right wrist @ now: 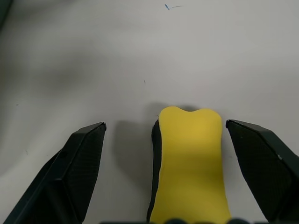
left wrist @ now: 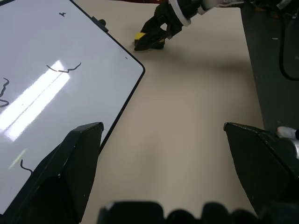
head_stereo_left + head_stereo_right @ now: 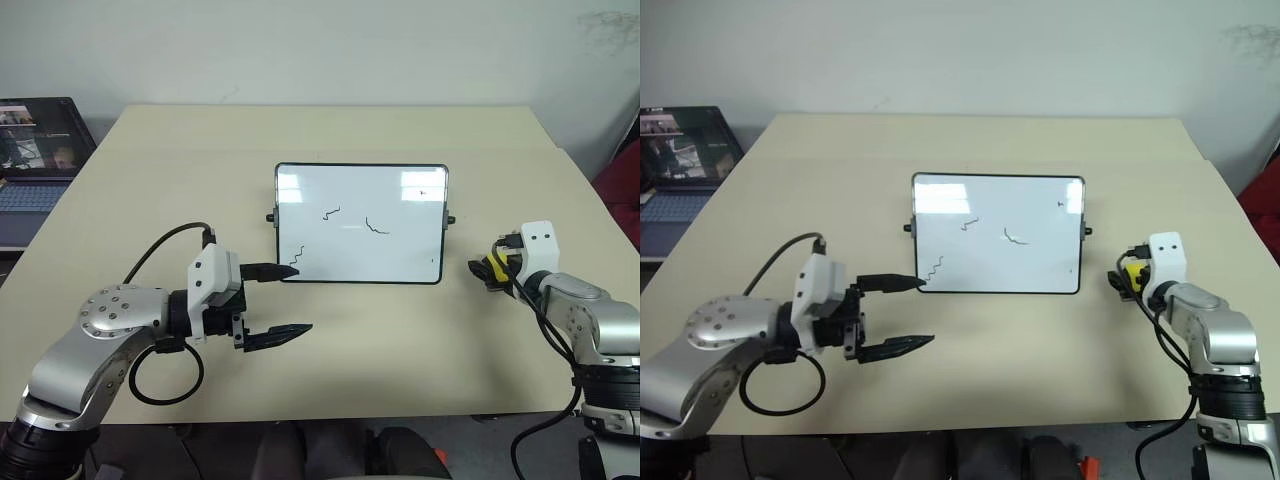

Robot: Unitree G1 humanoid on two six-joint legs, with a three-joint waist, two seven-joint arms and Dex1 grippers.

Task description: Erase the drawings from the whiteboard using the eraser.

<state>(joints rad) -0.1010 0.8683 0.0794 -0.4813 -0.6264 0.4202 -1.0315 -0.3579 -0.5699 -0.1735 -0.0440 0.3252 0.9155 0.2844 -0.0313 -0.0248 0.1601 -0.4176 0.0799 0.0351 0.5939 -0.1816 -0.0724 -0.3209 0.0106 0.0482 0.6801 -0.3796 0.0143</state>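
Eraser (image 1: 189,163) lies on table (image 3: 400,340) right of whiteboard (image 3: 360,222), between wide-open right gripper (image 1: 166,175) fingers, near end cut off. Left gripper (image 3: 282,300) open at board's near-left corner. Drawings (image 3: 331,212) unerased.

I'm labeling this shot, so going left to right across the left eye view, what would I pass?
Laptop → left gripper → whiteboard → eraser, between the right gripper's open fingers.

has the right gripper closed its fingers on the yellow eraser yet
No, the right gripper stands open, its fingers apart on either side of the eraser, which lies on the table.
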